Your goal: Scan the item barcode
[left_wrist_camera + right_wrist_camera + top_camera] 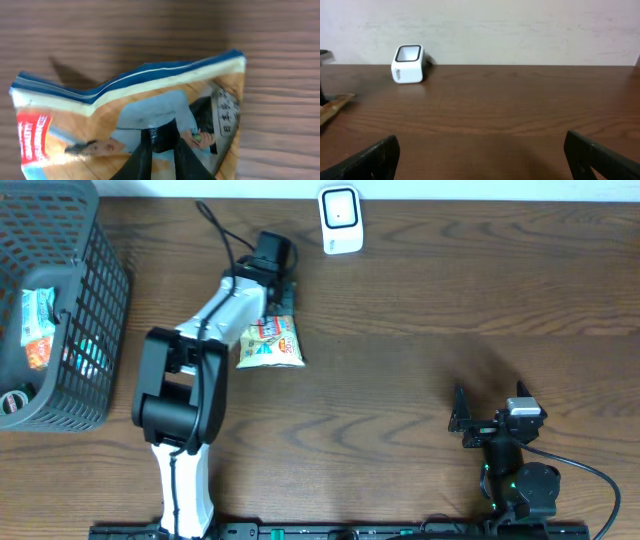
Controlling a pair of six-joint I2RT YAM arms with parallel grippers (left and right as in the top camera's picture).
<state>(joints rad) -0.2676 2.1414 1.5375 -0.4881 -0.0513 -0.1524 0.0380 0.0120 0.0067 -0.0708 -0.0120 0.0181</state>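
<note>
Packet (270, 346) is held just off the table (420, 300), scanner (340, 220) well apart at 1 o'clock; scan apparently not yet done. Left gripper (283, 300) narrow at packet's top edge, holding it. Right gripper (485, 157) wide, empty.

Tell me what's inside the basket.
In the basket: a white, green and orange packet, a bluish packet seen through the mesh, and a round dark thing I cannot identify. Anything beneath them is covered.
</note>
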